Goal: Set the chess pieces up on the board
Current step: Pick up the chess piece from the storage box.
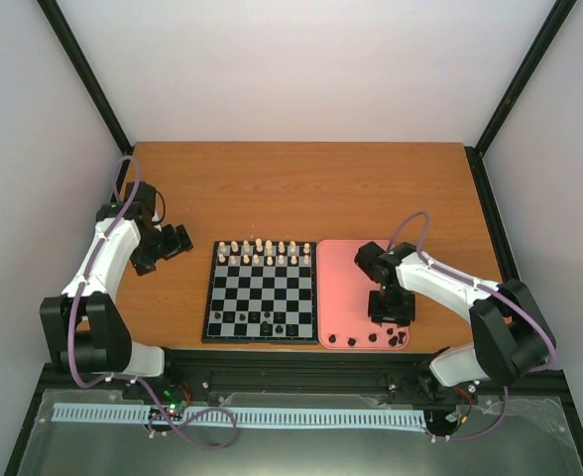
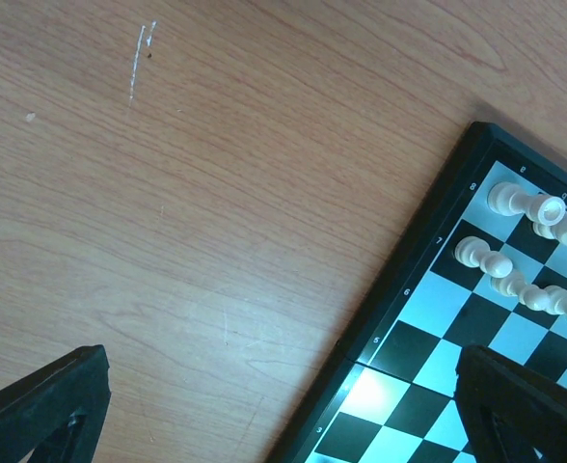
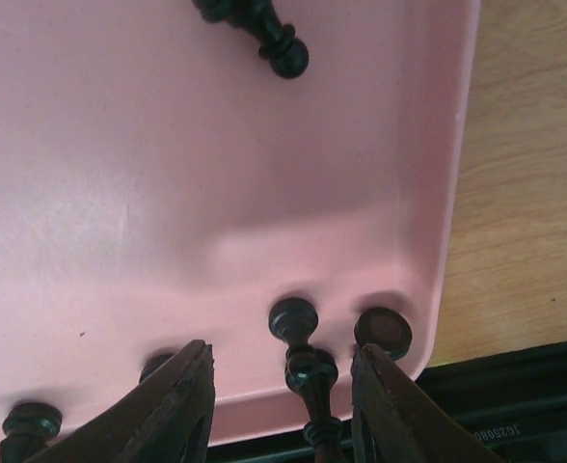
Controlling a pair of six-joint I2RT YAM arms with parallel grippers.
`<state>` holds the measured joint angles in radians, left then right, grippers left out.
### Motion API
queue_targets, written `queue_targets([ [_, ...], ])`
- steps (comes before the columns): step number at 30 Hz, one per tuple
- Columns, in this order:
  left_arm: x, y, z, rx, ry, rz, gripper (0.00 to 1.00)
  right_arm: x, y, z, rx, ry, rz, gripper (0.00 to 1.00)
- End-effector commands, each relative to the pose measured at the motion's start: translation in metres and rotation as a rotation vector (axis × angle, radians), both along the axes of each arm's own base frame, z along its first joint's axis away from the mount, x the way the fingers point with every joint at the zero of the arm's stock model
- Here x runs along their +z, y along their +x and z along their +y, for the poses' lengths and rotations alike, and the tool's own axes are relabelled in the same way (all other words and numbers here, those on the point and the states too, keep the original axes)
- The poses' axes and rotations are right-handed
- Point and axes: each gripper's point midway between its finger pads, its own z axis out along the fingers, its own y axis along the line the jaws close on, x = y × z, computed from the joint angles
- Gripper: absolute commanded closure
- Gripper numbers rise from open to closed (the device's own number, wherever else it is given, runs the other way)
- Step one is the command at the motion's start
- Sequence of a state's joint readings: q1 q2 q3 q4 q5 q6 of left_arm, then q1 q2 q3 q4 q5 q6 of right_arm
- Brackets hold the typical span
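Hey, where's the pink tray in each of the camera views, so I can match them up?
Top external: the pink tray sits right of centre, directly to the right of the chessboard.
Left wrist: not in it.
Right wrist: the pink tray fills most of the picture.
Shared landmark: the black chess pieces along the tray's near rim, seen in the top and right wrist views.

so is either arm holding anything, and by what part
Nothing is held. The right gripper straddles a black piece in the pink tray, gaps both sides; left gripper open, empty.
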<state>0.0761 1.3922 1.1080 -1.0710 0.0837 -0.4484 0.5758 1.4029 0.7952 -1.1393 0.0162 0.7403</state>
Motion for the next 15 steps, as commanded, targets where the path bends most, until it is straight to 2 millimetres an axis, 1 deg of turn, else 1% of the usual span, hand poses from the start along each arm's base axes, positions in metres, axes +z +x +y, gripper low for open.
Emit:
queue_targets([
  [1,-0.001,0.006,-0.002,-0.015,-0.003,-0.008,0.0,-0.007,0.007,-0.006,-0.004,-0.016,-0.001,0.6],
  [7,-0.003,0.008,-0.002,-0.014,-0.002,-0.002,0.0,-0.021,0.003,-0.004,-0.005,0.008,0.037,0.6],
  [15,-0.007,0.01,-0.001,-0.014,0.0,0.008,0.0,-0.027,0.001,-0.004,-0.005,0.007,0.055,0.66],
])
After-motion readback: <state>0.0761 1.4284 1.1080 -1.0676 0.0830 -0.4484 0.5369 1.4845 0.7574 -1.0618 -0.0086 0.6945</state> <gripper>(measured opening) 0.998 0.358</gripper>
